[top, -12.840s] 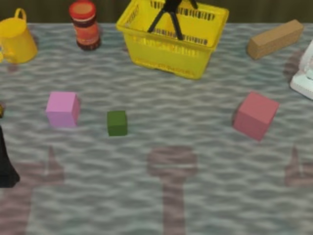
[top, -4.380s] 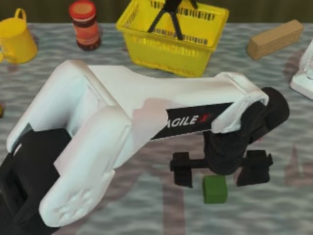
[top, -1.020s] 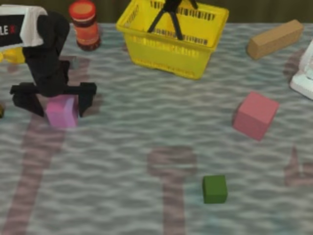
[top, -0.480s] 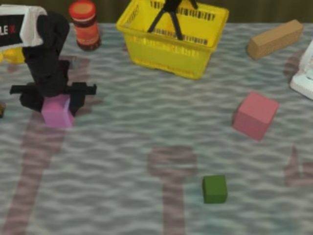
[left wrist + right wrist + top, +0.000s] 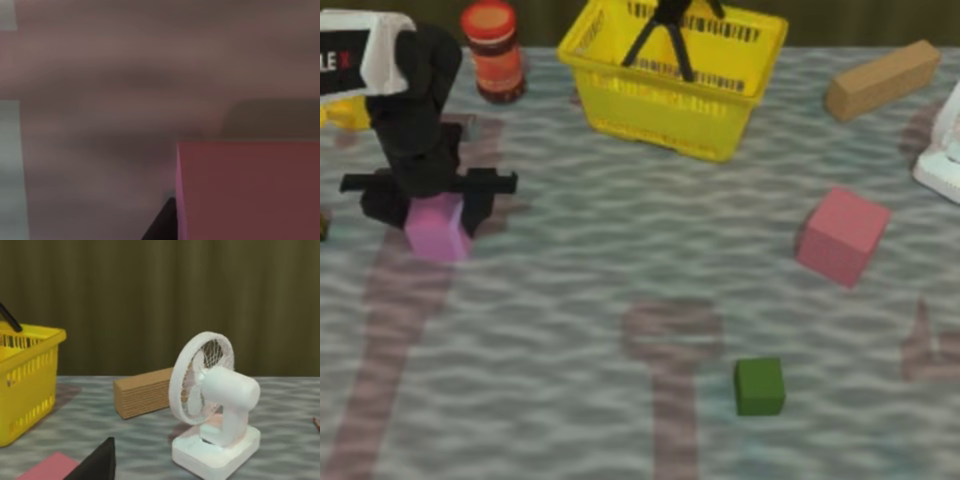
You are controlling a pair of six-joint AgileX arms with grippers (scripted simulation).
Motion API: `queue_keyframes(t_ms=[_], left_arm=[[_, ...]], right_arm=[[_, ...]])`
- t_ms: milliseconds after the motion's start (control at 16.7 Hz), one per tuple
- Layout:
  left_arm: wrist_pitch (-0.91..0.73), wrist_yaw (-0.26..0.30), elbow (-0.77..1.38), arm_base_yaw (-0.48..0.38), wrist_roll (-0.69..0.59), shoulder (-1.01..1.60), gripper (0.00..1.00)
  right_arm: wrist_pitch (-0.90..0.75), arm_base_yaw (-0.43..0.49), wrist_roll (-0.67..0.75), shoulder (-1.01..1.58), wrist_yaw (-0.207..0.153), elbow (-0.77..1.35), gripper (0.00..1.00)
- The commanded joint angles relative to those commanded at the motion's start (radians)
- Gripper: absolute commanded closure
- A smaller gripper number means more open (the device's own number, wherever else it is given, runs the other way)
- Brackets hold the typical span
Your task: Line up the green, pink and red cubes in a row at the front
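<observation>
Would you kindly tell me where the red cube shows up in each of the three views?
Top view: the red cube sits on the table's right side.
Left wrist view: not in it.
Right wrist view: only a corner shows.
Shared landmark: the yellow basket, also in the right wrist view.

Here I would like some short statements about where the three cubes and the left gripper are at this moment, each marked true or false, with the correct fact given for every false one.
1. The left gripper is shut on the pink cube. True.
2. The green cube lies inside the yellow basket. False: it sits on the table near the front edge, right of the middle.
3. The red cube touches the green cube. False: they are clearly apart, with the red one farther back and to the right.
4. The pink cube is at the table's left side. True.
5. The tan block stands beside the pink cube. False: it lies at the back right, near the white fan.
</observation>
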Motion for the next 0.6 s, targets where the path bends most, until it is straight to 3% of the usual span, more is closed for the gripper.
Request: queue_keyframes(t_ms=[600], left_arm=[[-0.226, -0.002, 0.15, 0.016, 0.0, -0.092, 1.0]], right_arm=[[0.0, 0.0, 0.0, 0.0, 0.0, 0.0, 0.0]])
